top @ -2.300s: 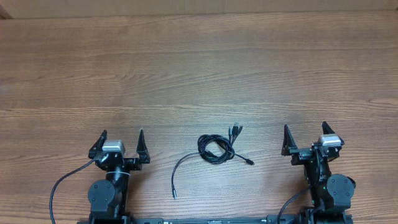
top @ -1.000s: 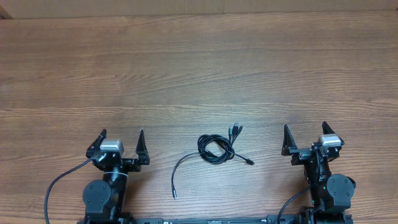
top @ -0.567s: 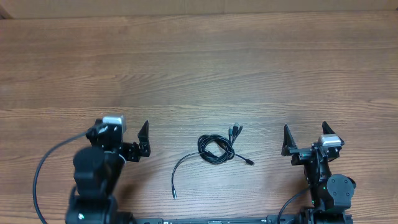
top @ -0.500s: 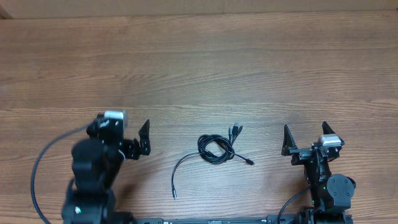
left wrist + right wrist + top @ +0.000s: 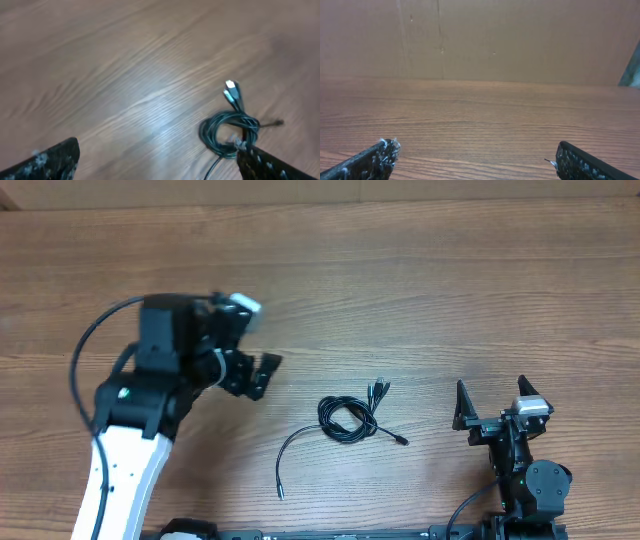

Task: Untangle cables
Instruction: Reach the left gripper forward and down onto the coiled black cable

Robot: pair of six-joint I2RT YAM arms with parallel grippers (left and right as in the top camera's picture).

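Left gripper (image 5: 252, 374) hangs over the table (image 5: 420, 280) on its white arm (image 5: 120, 470), jaws spread wide and nothing between them. You can see both fingertips in the bottom corners of your left wrist view, with bare wood in the gap.

Now the cables (image 5: 347, 420): they lie on the wood between your two grippers, near the left one and nearer the front edge, and neither gripper touches them. Most of the black cord is wound into a small tangled coil. Two plugs (image 5: 379, 388) stick out together from its far side. One short strand (image 5: 393, 436) runs off toward the right gripper. A longer strand (image 5: 285, 460) curls away toward the front edge and ends in a small plug.

Your left wrist picture is slightly blurred. In it the coil sits low and to the right, just beside the fingertip (image 5: 272, 162) on that side.

Right gripper (image 5: 490, 402) sits low at the front right, well apart from the cables. Its jaws gape wide too and hold nothing, and it faces across the wood toward a brown wall (image 5: 520, 40).
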